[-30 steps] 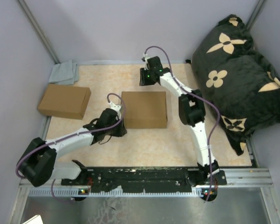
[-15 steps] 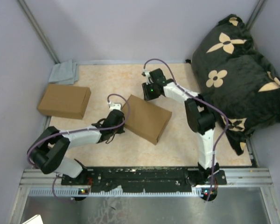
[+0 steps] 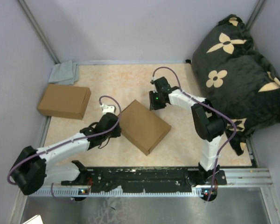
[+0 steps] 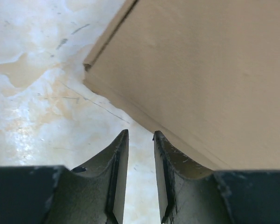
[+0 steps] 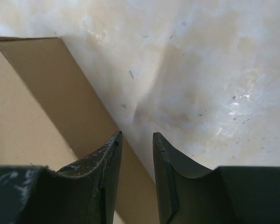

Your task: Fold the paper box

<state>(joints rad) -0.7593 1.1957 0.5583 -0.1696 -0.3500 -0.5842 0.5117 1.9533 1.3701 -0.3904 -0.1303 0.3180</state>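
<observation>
Left end effector (image 4: 141,136): we see fingers slightly apart, nothing between them, only desk (image 4: 42,116) showing through gap; right finger just beside edge of paper box (image 3: 143,125). Paper box closed, lying skewed at desk centre, between both end effectors. Right end effector (image 5: 137,136) at box's far corner, jaws narrowly parted, empty, left finger by box's side wall. Farther left we note second box (image 3: 64,101), then grey cloth (image 3: 64,72); black floral pillow (image 3: 238,70) far right.

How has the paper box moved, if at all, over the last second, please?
Yes: the paper box turned clockwise, now skewed near the table centre.
</observation>
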